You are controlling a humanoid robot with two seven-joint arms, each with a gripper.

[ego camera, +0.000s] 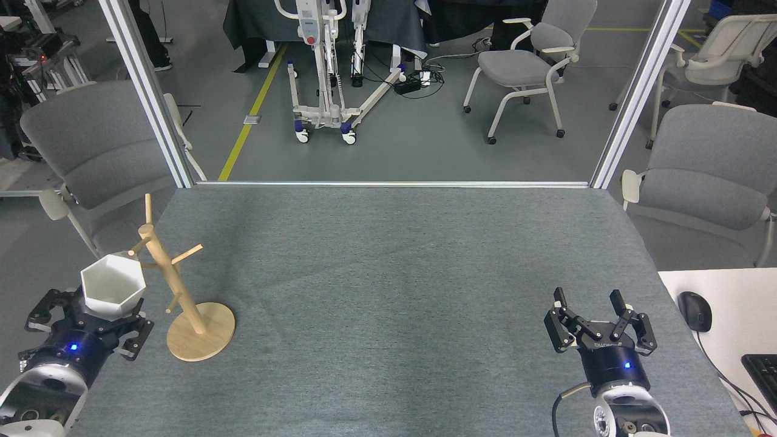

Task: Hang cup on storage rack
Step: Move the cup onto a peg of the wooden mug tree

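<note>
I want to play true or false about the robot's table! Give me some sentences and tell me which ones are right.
1. The left hand holds the small white six-sided cup. True.
2. The cup's opening faces up. True.
3. The light wooden mug tree with thin pegs lies flat on the grey table. False: it stands on its round base.
4. The right hand holds a cup too. False: it is open and empty.

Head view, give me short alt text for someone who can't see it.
The left gripper holds a white hexagonal cup upright beside a wooden mug rack on a grey table. The right gripper waits open and empty.
</note>
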